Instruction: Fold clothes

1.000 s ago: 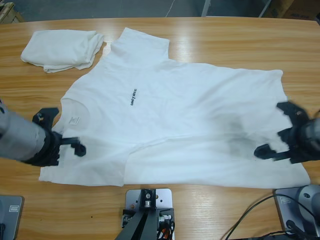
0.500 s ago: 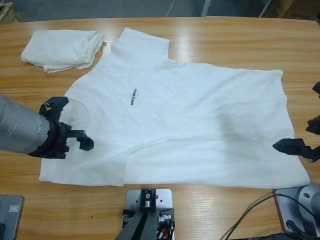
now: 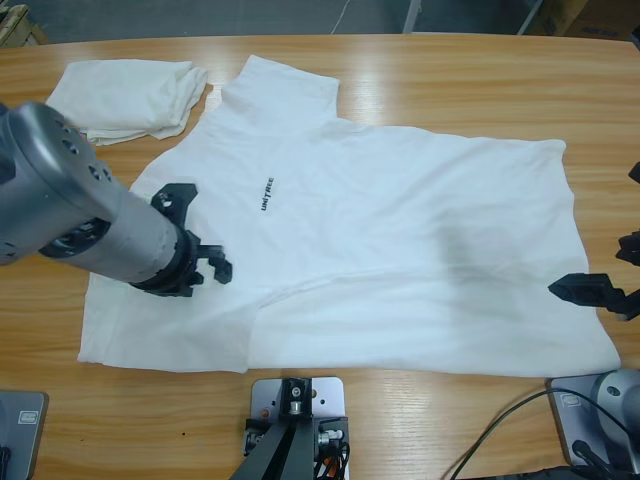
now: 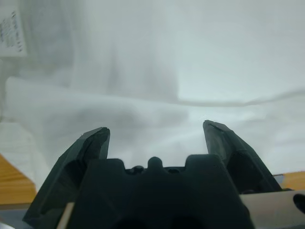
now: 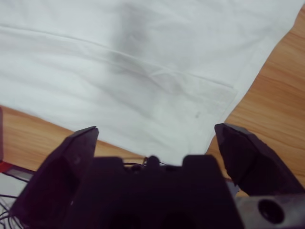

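Since half a second ago the left hand [image 3: 200, 235] has moved right, over the large T-shirt [image 3: 400, 240] spread across the worktop [image 3: 420, 60]; a folded T-shirt [image 3: 125, 95] lies far left. Both wrist views: left hand [image 4: 155, 131] and right hand [image 5: 155, 131] gape wide, holding nothing.

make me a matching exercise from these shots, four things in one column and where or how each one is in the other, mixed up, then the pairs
Column one:
1. large white short-sleeved cotton T-shirt with black chest lettering
2. small white folded T-shirt
3. left gripper
4. right gripper

Column two:
A. open, at the table's right edge beside the hem
B. spread flat across the middle of the wooden table
C. open, over the large shirt near its lettering
D. bundled in the far left corner

Pairs: 1-B, 2-D, 3-C, 4-A
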